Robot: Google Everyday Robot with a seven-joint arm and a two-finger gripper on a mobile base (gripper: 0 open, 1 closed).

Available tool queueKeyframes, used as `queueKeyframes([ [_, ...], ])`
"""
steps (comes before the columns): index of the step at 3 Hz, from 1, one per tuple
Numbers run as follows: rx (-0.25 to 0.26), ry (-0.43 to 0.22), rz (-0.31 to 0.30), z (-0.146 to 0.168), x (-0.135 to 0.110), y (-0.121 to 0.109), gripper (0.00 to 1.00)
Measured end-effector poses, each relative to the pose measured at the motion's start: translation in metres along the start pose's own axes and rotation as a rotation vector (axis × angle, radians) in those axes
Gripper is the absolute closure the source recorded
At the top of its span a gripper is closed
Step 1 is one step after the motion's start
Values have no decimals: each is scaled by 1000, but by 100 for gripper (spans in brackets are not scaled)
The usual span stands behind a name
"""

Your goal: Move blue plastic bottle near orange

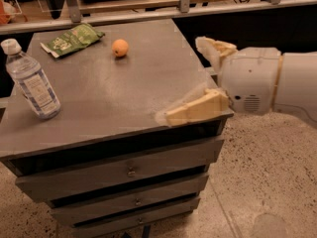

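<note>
The blue plastic bottle (30, 81) stands upright at the left edge of the grey cabinet top, white cap up. The orange (120, 48) lies near the back middle of the top, well to the right of the bottle. My gripper (190, 78) comes in from the right over the cabinet's right edge, open and empty. Its near finger (197, 108) is high over the front right corner. Its far finger (214, 47) is off the right side. The gripper is far from the bottle and right of the orange.
A flat green snack bag (72, 39) lies at the back left of the cabinet top (109, 98). The cabinet has several drawers (130, 170) below. A rail and shelf (148, 9) run behind it. Speckled floor (267, 182) lies to the right.
</note>
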State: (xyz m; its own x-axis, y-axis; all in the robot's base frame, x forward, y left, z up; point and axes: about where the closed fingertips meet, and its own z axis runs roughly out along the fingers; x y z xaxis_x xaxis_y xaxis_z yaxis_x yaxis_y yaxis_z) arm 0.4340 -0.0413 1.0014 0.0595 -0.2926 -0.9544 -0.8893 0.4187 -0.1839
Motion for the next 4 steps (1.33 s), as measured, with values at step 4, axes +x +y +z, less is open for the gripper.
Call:
queueKeyframes([
  [4,-230,-227,-40,197,-33,101,0],
])
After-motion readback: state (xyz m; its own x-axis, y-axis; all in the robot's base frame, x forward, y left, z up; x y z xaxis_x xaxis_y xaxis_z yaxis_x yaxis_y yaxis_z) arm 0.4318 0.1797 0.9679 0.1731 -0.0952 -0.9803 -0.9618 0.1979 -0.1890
